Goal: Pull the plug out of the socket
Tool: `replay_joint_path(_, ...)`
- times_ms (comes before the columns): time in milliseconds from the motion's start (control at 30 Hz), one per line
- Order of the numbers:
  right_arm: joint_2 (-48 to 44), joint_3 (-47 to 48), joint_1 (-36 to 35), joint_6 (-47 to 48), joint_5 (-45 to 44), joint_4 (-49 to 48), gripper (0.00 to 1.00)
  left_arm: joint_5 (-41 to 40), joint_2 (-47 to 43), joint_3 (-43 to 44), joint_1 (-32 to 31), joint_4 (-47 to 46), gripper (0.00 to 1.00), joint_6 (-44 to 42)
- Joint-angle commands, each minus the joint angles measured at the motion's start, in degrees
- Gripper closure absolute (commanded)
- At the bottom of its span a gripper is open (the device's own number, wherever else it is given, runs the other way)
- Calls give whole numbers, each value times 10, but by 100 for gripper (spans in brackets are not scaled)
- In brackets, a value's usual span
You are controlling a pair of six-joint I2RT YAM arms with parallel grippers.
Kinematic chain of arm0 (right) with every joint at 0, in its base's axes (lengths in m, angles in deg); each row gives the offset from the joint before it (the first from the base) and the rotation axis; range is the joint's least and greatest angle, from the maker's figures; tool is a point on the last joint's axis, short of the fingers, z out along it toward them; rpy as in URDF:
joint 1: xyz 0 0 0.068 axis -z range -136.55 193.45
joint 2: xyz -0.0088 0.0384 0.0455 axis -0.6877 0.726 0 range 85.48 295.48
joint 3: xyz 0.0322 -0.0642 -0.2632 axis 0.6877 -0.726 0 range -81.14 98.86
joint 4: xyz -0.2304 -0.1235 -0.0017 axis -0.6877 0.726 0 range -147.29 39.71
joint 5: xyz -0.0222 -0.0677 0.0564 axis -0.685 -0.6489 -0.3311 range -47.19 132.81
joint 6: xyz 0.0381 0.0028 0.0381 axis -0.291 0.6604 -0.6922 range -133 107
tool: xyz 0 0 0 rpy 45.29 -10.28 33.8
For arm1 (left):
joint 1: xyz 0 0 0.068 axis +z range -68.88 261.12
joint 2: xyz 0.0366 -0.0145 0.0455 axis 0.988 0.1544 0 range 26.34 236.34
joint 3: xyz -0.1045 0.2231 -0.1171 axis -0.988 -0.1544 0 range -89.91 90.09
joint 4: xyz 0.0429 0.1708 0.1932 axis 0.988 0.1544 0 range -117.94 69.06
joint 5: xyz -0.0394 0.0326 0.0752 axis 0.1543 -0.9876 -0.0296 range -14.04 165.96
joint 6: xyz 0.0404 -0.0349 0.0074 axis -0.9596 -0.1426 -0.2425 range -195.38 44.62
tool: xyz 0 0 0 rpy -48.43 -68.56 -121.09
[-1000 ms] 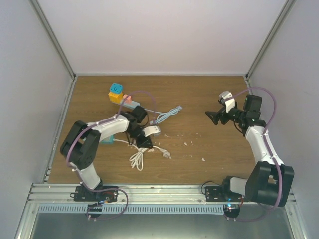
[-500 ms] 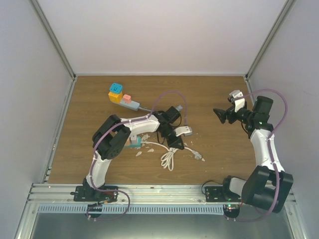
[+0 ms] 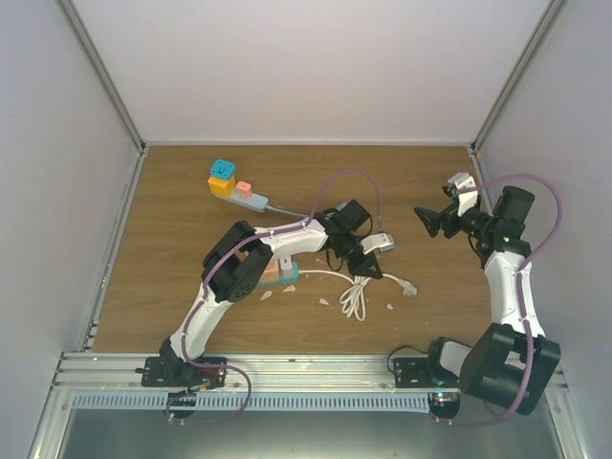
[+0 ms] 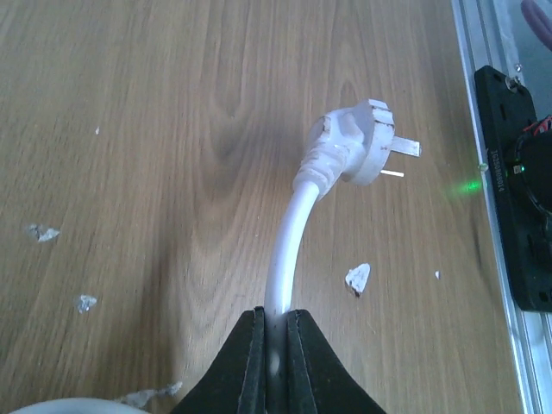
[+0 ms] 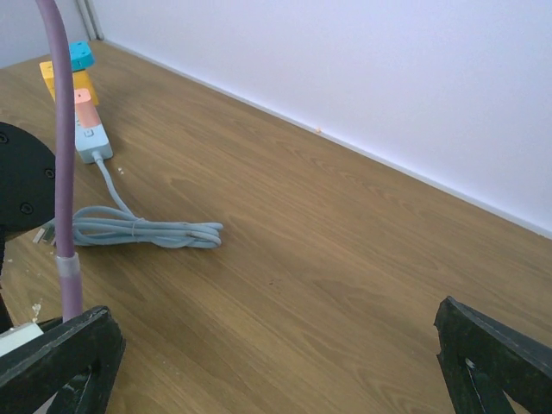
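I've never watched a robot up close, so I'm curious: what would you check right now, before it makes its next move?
1. Left pincer shut on the white cable: ok.
2. White plug free, prongs bare: ok.
3. Right pincer open, holding nothing: ok.
4. Pale grey-blue socket strip cleared of plugs: not ok, a pink plug sits on it.
5. Cable's far end free of snags: cannot tell, the arm hides it.

Left hand (image 3: 372,270) on the white cord (image 3: 356,300) — plug (image 3: 408,286) lies loose.
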Motion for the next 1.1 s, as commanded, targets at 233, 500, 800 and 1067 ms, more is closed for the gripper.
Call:
replay_joint_path(233,-1,4,4,-20,41,-7,0,52,-38,18,9,-8,58,-37)
replay_joint_path(500,5,35,3,-35,57,-13,0,55,-158,-47,52,15,2,-62)
replay_joint_path(800,39,89,-58,-49,77,-24,0,75,-341,-189,183,18,1,-58)
replay_joint_path(1067,105,144,-182,-25,48,-11,0,89,-555,-377,327,13,1,-119)
